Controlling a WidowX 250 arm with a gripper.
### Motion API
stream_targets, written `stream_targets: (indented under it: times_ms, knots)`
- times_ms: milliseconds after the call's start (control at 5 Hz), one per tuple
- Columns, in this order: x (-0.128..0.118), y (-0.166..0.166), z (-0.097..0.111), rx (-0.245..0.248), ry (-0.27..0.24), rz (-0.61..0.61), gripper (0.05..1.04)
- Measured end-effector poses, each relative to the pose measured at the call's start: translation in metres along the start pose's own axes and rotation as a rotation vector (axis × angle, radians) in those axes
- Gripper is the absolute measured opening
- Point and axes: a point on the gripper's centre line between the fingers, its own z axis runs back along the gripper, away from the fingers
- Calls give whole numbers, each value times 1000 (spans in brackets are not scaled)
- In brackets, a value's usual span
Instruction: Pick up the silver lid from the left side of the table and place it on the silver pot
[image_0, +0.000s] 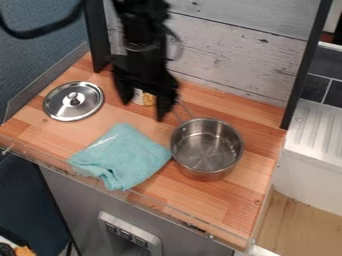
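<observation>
Hand (143, 111) hangs over back part of surface (234, 205), fingers apart. Small white and yellow thing (148, 99) shows in gap of fingers; cannot tell if it sits between them or just behind.

Pot (208, 150) sits upright, near hand, to front and right of it. Long thin handle (185, 111) points from pot back toward hand, ends close by right-side finger; cannot tell if they touch. Blue cloth (123, 157) lies just beside pot, on left. Round lid (73, 101) lies flat, farther left, apart from hand.
</observation>
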Motion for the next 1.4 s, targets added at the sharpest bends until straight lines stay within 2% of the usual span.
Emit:
stream_targets:
  times_ms: [200,400,600,800,1200,1400]
  knots:
    - [-13,45,-18,25,88,45,1001]
    - [-24,94,-34,31,141,139,1001]
    - [-18,127,-53,24,149,172,1001]
    - [-12,149,-62,40,143,202,1001]
    - [0,146,-73,30,142,185,1001]
    - [5,139,-74,30,137,174,968]
